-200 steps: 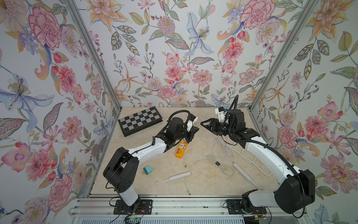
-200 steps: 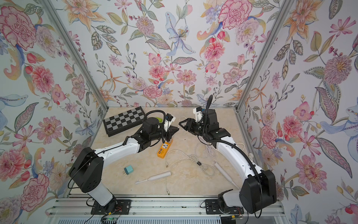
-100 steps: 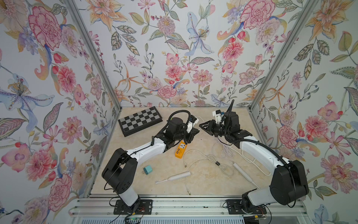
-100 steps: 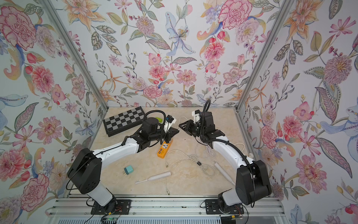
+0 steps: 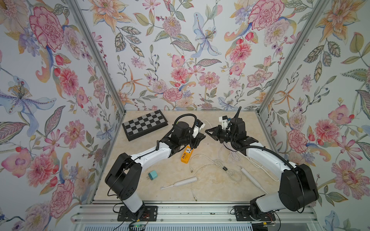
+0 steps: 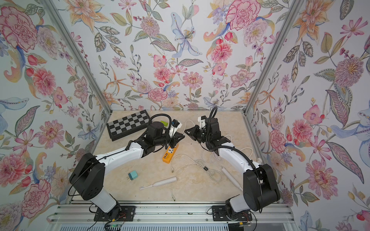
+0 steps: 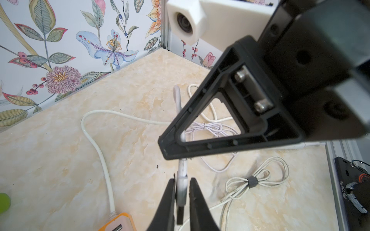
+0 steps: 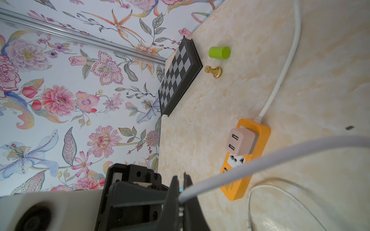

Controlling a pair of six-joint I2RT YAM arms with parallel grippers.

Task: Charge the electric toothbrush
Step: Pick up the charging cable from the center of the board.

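Pincer on my left arm (image 7: 181, 189) hangs above the desk (image 5: 218, 192), its jaws narrowly apart around the plug end of a white cable (image 7: 182, 171). I cannot tell whether they press on it. Off to this pincer's left, a chessboard (image 5: 144, 124) lies by the back wall. Beneath the pincer and a little toward my base sits an orange power strip (image 5: 186, 156) with a pink adapter (image 8: 240, 143) plugged into it. Well nearer my base, and left of this pincer, rests a teal adapter (image 5: 153, 175). The electric toothbrush (image 5: 180, 182) lies flat on the desk toward the front edge, well apart from both pincers and touched by neither. Just beside the left one, tip facing tip, my right pincer (image 8: 181, 185) is pressed together on the same white cable, which runs out from between its jaws. Below the right pincer, toward my base, lies a bundled white cord (image 5: 225, 168), and to the right of that a second slim white handle (image 5: 250, 177).
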